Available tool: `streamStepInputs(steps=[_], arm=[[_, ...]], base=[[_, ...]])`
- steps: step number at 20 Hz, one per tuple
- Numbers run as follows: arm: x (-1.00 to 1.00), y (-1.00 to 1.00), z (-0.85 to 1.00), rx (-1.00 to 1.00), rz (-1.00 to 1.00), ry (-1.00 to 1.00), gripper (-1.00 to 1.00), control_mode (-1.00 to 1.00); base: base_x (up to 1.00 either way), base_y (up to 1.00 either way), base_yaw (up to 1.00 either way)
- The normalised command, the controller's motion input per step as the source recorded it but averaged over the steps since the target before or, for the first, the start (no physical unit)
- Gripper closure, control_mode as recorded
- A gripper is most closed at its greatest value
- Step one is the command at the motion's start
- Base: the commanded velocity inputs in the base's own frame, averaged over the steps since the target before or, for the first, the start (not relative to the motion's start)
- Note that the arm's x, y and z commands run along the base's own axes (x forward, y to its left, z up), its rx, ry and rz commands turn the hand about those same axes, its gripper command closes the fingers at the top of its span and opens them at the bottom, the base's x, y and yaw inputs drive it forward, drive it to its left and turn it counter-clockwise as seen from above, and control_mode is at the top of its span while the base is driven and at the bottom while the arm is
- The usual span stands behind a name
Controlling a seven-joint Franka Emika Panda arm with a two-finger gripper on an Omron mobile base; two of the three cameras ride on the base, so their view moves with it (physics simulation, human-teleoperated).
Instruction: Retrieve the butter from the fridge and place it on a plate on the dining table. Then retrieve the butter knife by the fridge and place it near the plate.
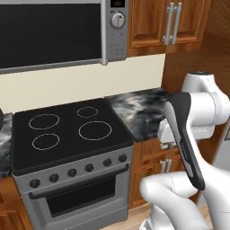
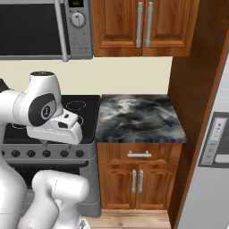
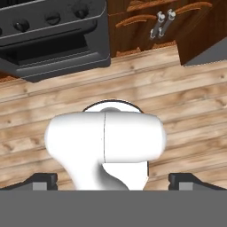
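- Facing the stove [image 1: 72,134] and the short marbled bench [image 2: 138,118] beside it, the robot has the fridge [image 2: 210,152] at the far right of the right base view, its grey door and dispenser panel [image 2: 217,141] showing past a tall wooden side panel.
- Fridge doors look closed from here; the butter would be inside, out of sight, and neither the plate nor the dining table can be placed from this spot.
- On the marbled bench a thin dark streak lies near the fridge side; it may be the butter knife, but it is too faint to tell.
- The gripper [image 3: 113,181] points down at the wooden floor [image 3: 186,115], jaws spread wide with nothing between them.
- Judging the butter: a small stick, light, soft enough to dent and somewhat slippery, so it likely wants a gentle close across its short width, near the middle of its length.
- Judging the fridge handle: stiff, vertical, best taken around its mid-height before pulling.
- Judging the knife: thin, flat, rigid, hard to pick off a bench; its handle end seems the better hold.
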Motion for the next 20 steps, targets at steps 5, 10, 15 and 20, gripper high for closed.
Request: streamStepInputs(steps=[5,10,15,20], arm=[[0.00,0.00,0.00,0.00,0.00,0.00,-1.00,1.00],[0.00,0.00,0.00,0.00,0.00,0.00,-1.00,1.00],[0.00,0.00,0.00,0.00,0.00,0.00,-1.00,1.00],[0.00,0.00,0.00,0.00,0.00,0.00,-1.00,1.00]], base=[[0.38,-0.41,0.00],[0.42,-0.50,0.01],[0.48,-0.47,0.01],[0.51,-0.38,0.00]])
